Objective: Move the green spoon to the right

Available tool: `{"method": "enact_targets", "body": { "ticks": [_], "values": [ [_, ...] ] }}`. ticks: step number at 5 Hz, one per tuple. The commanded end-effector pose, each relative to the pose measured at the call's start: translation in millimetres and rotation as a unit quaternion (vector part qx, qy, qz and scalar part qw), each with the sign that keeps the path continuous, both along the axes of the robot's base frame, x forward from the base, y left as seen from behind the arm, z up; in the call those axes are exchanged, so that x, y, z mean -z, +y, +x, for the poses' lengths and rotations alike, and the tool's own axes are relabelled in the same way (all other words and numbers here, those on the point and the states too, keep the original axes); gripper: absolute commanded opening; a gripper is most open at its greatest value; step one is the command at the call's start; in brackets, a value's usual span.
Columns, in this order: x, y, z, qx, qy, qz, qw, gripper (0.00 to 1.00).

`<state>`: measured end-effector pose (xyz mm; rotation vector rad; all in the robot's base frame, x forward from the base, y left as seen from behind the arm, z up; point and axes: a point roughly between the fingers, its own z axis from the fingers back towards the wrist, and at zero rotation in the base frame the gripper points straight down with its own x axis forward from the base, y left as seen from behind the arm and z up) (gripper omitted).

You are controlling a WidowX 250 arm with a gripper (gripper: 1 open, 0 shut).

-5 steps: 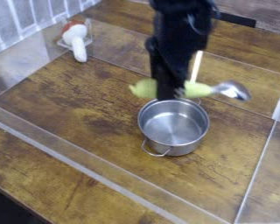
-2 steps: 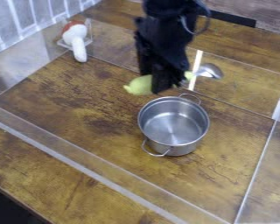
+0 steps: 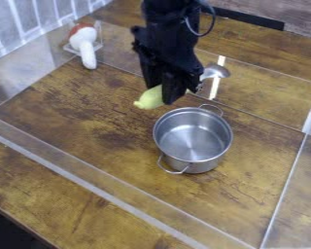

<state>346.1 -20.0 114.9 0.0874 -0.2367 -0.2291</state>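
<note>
The green spoon (image 3: 149,98) hangs above the wooden table, just up and left of the steel pot (image 3: 193,136). Its yellow-green handle end pokes out low on the left, and its shiny metal bowl (image 3: 214,72) sticks out higher on the right, so it lies tilted. My black gripper (image 3: 174,89) points almost straight down and is shut on the spoon's middle, which it hides.
A white-and-red mushroom-like object (image 3: 83,45) stands at the back left by a clear box. Low clear plastic walls (image 3: 291,195) fence the wooden work area on the front, the right and the back. A white rack (image 3: 28,21) fills the top left corner.
The gripper has carried the spoon leftward and a little farther back, rolling as it went. The spoon's bowl swung from low right of the pot's rim to higher up.
</note>
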Motion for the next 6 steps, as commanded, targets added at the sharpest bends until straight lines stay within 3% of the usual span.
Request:
{"method": "enact_targets", "body": {
  "ticks": [1, 2, 4, 6],
  "values": [
    [7.2, 1.5, 3.4, -0.036, -0.039, -0.023, 0.9983, 0.0],
    [23.6, -5.7, 7.6, -0.047, -0.045, -0.04, 0.9971, 0.0],
    [4.0, 6.0, 20.0, -0.07, -0.059, -0.055, 0.9943, 0.0],
    [-20.8, 20.1, 26.5, -0.147, -0.068, -0.066, 0.9847, 0.0]
  ]
}}
